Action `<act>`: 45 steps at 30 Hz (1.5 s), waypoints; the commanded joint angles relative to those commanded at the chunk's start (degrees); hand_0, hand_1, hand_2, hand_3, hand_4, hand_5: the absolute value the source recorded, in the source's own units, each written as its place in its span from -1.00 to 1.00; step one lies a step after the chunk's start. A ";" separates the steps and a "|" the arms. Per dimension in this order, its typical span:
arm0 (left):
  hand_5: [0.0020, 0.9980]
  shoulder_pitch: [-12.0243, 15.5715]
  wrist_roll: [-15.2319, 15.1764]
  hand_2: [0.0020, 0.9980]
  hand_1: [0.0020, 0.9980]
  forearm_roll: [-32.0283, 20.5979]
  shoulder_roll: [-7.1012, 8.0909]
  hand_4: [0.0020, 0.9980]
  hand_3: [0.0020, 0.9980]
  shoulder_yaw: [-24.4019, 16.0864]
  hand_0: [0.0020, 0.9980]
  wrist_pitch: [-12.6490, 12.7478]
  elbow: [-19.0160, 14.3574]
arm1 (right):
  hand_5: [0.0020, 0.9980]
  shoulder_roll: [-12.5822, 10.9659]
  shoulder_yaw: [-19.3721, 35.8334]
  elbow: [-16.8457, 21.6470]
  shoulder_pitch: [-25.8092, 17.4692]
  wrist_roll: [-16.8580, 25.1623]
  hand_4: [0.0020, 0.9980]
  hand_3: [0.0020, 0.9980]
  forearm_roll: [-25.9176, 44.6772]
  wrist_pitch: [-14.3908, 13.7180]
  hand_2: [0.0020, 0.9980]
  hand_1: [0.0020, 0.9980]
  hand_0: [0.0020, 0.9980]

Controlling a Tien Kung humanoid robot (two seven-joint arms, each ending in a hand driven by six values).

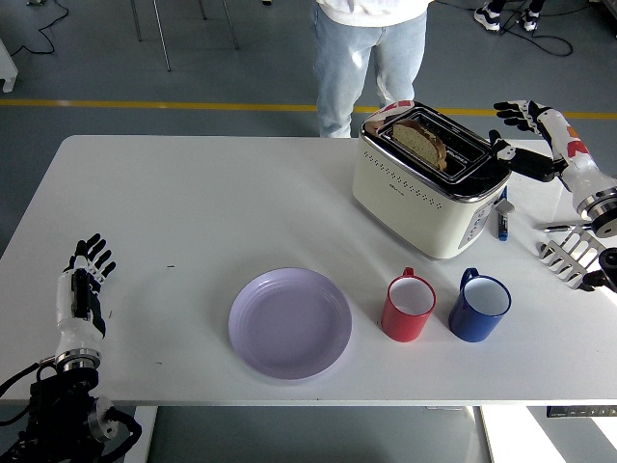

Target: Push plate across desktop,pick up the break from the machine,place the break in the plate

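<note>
1. desk (241, 203): white, carrying all items listed below; the toaster is taken as the landmark for positions.
2. toaster (429, 180): cream body with a chrome top, standing upright on the far right part of the desk.
3. bread (421, 141): one slice standing in the toaster's slot, its upper part showing above the slot.
4. plate (290, 322): lilac, empty, flat on the desk, well apart from the toaster, toward the near edge and to the toaster's left.
5. red mug (409, 307): upright, in front of the toaster on the near side, just right of the plate and not touching it.
6. blue mug (479, 306): upright, just beside the red mug, in front of the toaster's right end.
7. right hand (525, 132): raised above the desk just to the right of the toaster's top, fingers spread and holding nothing; not touching the bread.
8. left hand (82, 295): far to the toaster's left, near the desk's front left edge, fingers extended and slightly spread, holding nothing, well apart from the plate.
9. metal rack (576, 255): on the desk to the right of the toaster, near the right forearm.
10. person (371, 53): standing behind the toaster on the desk's far side; only legs in jeans and the lower edge of a white top are visible, hands not seen.
</note>
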 joint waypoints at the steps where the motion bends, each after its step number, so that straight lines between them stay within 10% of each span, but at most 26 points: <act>1: 1.00 0.13 0.12 0.72 0.63 0.03 -0.12 0.19 0.61 -0.64 0.51 -0.15 -0.17 | -0.33 0.18 -0.31 -0.16 0.39 -0.26 0.56 0.67 -1.12 0.02 0.66 0.63 0.75; 16: 1.00 2.83 7.00 0.63 0.55 -0.26 -1.02 0.19 0.54 -13.46 0.49 -6.01 -8.18 | -0.31 6.97 -5.90 -6.67 8.98 -7.52 0.73 0.77 -5.71 2.55 0.79 0.75 0.86; 28: 1.00 2.84 17.30 0.60 0.53 -14.88 -1.51 0.20 0.51 -14.89 0.49 -17.15 -11.54 | -0.34 11.83 -9.26 -12.83 14.98 -11.52 0.70 0.70 -8.90 0.22 0.64 0.60 0.67; 45: 1.00 1.89 16.51 0.61 0.53 -23.38 -1.51 0.19 0.50 -15.69 0.48 -16.51 -11.07 | -0.58 14.91 -11.65 -21.87 18.68 -13.22 0.48 0.43 -13.24 -1.55 0.25 0.34 0.33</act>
